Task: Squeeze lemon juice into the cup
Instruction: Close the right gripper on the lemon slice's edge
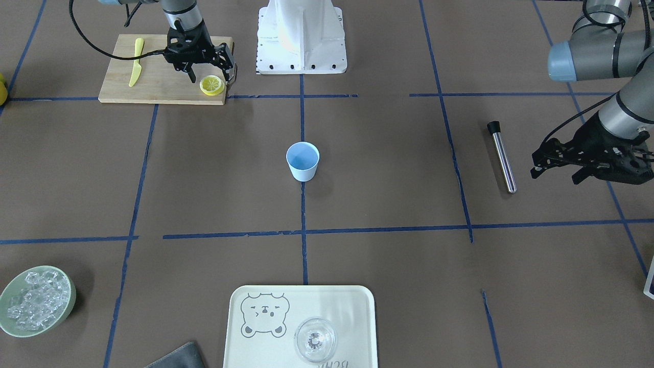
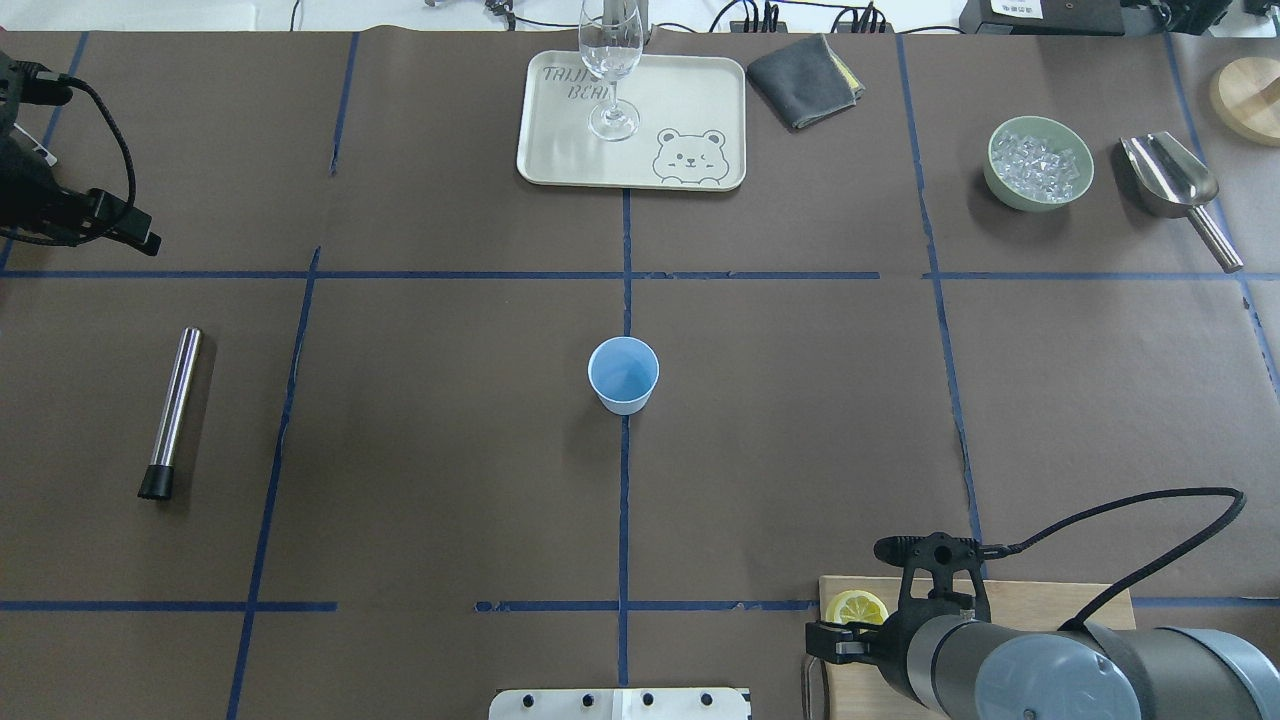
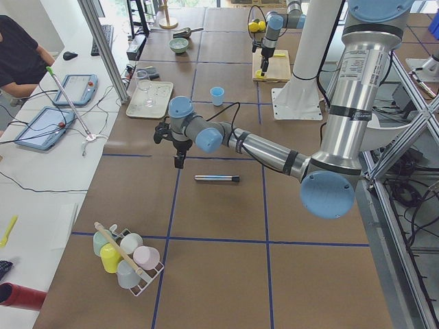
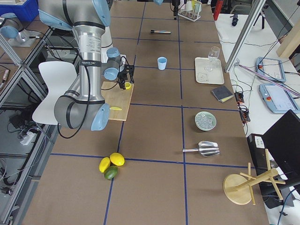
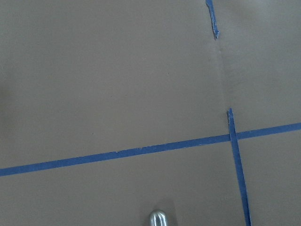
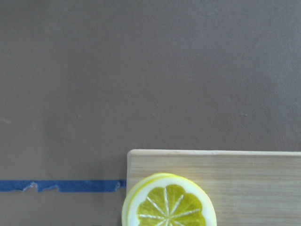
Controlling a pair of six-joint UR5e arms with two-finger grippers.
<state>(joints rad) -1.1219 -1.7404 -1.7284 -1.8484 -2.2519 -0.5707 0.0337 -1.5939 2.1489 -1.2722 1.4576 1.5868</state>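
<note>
the right gripper (image 1: 212,75) is hovering over the cutting board (image 1: 148,87), its fingers spread apart and holding nothing. the lemon (image 1: 212,85) is lying flat, cut face up, just below and between the fingertips, at the board's corner. the cup (image 1: 302,161) is standing well away from them. the left gripper (image 1: 554,174) is hanging far off, fingers parted and empty. the slice is looking light, soft and probably slick, so pinching opposite sides of the rind is seeming safest.
</note>
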